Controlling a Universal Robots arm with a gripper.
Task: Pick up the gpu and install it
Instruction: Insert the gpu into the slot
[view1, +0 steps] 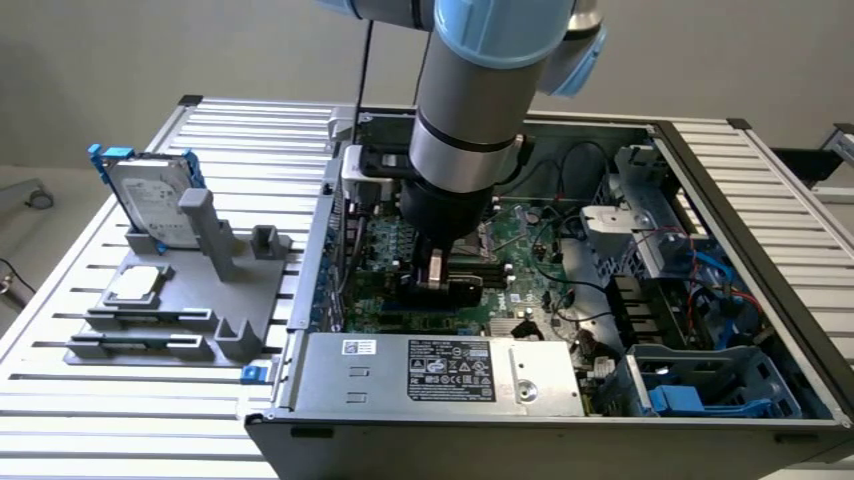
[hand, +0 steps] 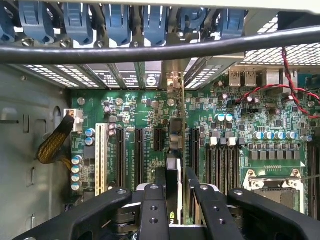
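Gripper (hand: 176, 181) pinching the gpu (hand: 173, 135) across its flat faces | card upright, edge-on over motherboard (hand: 240, 115) slots | judged light, stiff, fragile: hold shroud, spare circuitry.

Soft, even white light falls on my table (view1: 54, 330) and the open case (view1: 747, 190), with pale glare on the far slats, while my arm (view1: 467, 120) throws shade on the circuit board (view1: 527, 250) below it. From my wrist the board is brightly lit, and my gripper (hand: 176, 173) and the gpu (hand: 173, 195) it clamps are lit too.
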